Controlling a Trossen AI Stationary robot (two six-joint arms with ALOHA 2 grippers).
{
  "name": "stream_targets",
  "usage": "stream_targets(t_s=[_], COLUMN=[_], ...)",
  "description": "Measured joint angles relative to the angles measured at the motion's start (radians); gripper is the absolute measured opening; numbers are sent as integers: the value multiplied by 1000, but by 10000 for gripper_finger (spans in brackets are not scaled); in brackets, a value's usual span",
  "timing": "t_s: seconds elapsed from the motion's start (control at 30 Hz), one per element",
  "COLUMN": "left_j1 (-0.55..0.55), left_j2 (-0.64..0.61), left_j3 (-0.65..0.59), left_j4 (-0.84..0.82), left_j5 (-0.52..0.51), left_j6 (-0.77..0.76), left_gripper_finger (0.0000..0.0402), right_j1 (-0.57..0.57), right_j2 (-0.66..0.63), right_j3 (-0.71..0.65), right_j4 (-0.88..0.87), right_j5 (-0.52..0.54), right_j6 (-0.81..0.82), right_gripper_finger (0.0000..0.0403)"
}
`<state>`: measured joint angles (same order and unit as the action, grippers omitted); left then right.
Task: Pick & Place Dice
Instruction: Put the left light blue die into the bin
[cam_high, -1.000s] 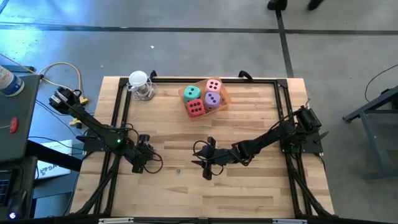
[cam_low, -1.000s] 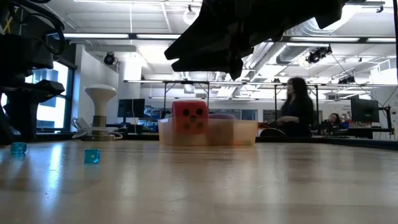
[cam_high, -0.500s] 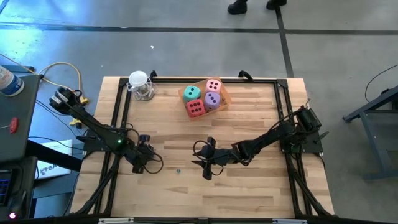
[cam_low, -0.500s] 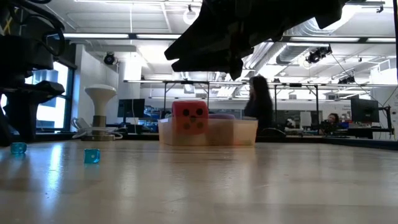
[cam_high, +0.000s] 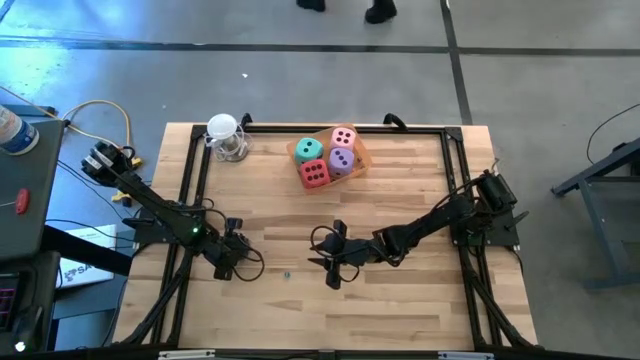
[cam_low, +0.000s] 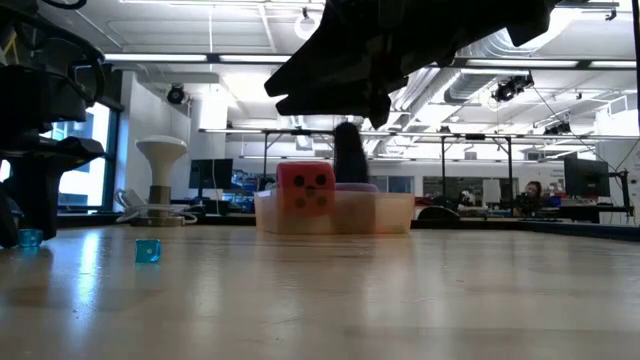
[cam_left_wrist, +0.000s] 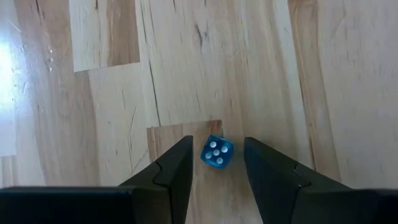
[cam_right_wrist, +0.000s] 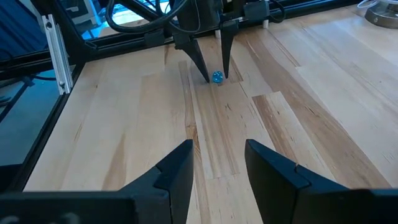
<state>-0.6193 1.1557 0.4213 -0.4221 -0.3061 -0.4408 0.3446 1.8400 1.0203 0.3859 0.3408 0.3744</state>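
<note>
Straddling a small blue die (cam_left_wrist: 216, 152), five pips up, left gripper (cam_left_wrist: 216, 163) fingers stand open, untouching.

Bright, even overhead light fills the room — long ceiling strips (cam_low: 200, 58) show in the low view, where the wooden table (cam_low: 330, 300) carries a soft sheen. The arm overhead (cam_low: 400, 45) is a dark, blurred silhouette. From above, blue glare washes the floor (cam_high: 60, 60) at the picture's left — shadows under the arms stay faint. Wrist views are sharp, with a pale glare patch (cam_left_wrist: 7, 81) on the wood
</note>
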Motion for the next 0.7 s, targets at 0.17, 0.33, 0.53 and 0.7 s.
stream_targets(t_s=[0.17,0.33,0.53,0.7], left_j1=[0,0,0,0], left_j2=[-3,-3,-3,-4], left_j3=[0,0,0,0], left_j4=[-4,-3,-4,-3], left_j5=[3,21,24,31], left_j6=[0,0,0,0], left_gripper_finger=[137,137,136,111], right_j1=[0,0,0,0], right_j2=[0,0,0,0], right_j3=[0,0,0,0], right_j4=[0,0,0,0], right_j5=[0,0,0,0], right_j6=[0,0,0,0], right_gripper_finger=[138,138,138,138])
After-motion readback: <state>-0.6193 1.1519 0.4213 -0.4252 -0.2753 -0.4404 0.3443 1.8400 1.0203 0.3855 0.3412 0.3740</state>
